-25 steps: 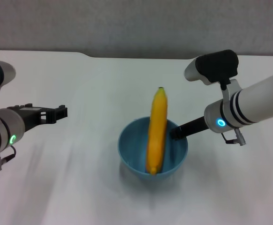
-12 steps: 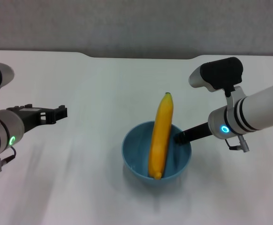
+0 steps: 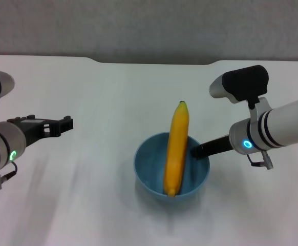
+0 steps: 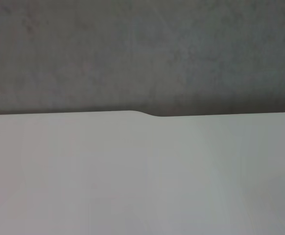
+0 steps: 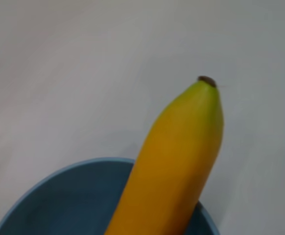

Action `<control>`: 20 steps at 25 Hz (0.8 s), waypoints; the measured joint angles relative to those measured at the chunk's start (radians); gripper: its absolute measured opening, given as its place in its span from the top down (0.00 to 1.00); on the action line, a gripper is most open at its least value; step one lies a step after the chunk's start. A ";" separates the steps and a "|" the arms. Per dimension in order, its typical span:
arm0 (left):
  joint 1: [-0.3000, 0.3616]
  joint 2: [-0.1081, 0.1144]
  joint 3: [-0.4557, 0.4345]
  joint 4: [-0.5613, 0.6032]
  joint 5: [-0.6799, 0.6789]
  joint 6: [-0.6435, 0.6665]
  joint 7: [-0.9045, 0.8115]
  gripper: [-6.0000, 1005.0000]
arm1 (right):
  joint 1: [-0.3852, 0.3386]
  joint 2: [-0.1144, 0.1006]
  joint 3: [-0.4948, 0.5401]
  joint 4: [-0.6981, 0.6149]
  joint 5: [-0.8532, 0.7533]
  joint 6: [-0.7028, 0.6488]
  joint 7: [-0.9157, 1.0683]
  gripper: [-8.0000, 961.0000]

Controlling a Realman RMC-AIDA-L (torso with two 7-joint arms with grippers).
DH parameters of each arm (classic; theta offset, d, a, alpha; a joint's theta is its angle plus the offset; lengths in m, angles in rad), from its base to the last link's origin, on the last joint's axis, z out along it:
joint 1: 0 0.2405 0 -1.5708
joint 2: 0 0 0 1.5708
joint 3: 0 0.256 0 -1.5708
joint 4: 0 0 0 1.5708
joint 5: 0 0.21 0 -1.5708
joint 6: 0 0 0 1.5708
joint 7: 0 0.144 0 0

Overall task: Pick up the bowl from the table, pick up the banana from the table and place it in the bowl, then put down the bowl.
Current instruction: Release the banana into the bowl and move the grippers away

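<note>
Now put-down step: right gripper (image 3: 196,150) grips blue bowl (image 3: 149,166) rim, banana (image 3: 175,148) inside; next release. Left gripper (image 3: 67,123) idle, open.

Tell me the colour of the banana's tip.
Dark, brownish, on a greenish-yellow end of the banana; right wrist view shows it best.

A plain light-blue bowl (image 3: 149,166) holds a yellow-orange banana (image 3: 175,148) with a dark tip; the counter (image 3: 103,102) beneath is plain white.
</note>
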 joint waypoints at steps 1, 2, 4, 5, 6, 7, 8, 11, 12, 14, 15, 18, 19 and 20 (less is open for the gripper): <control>0.000 0.000 0.000 0.000 0.000 0.000 0.000 0.11 | -0.001 -0.001 0.000 0.000 0.000 0.000 0.000 0.96; 0.001 0.000 0.001 0.000 0.000 -0.001 0.000 0.11 | -0.001 -0.001 0.000 0.000 0.000 0.000 0.000 0.96; 0.002 0.000 0.001 0.001 0.000 -0.001 0.001 0.11 | -0.001 -0.004 0.000 0.001 0.000 0.000 0.000 0.95; 0.003 0.000 0.001 0.002 0.000 -0.001 0.001 0.11 | -0.001 -0.005 0.000 0.001 0.000 0.000 0.000 0.95; 0.006 0.000 -0.001 0.003 0.000 -0.001 0.001 0.11 | -0.001 -0.006 0.000 0.001 0.000 0.001 0.000 0.95; 0.009 0.000 -0.003 0.004 0.000 -0.001 0.001 0.11 | -0.002 -0.006 0.000 0.001 -0.001 0.001 0.000 0.94; 0.012 0.000 -0.004 0.004 0.000 -0.001 0.001 0.11 | -0.004 -0.007 0.000 0.001 -0.001 0.001 0.000 0.90; 0.017 0.000 -0.006 0.001 0.001 -0.001 0.001 0.11 | -0.014 -0.007 0.000 0.015 -0.007 0.004 0.000 0.78; 0.017 0.000 -0.006 0.001 0.002 -0.001 0.001 0.11 | -0.018 -0.007 0.000 0.022 -0.009 0.006 0.000 0.73; 0.018 0.001 -0.005 0.000 0.004 -0.001 0.002 0.11 | -0.032 -0.007 -0.001 0.043 -0.012 0.010 0.000 0.69; 0.020 0.001 -0.004 0.000 0.005 0.000 0.002 0.11 | -0.043 -0.008 -0.003 0.061 -0.013 0.016 0.000 0.67; 0.040 0.001 -0.003 -0.007 0.009 -0.004 0.003 0.11 | -0.101 -0.012 -0.005 0.157 -0.017 0.051 0.000 0.60; 0.050 0.000 -0.004 -0.014 0.013 -0.011 0.003 0.11 | -0.134 -0.014 -0.001 0.209 -0.025 0.063 0.002 0.58; 0.059 0.000 -0.004 -0.020 0.016 -0.020 0.003 0.11 | -0.161 -0.015 0.007 0.249 -0.040 0.071 0.004 0.56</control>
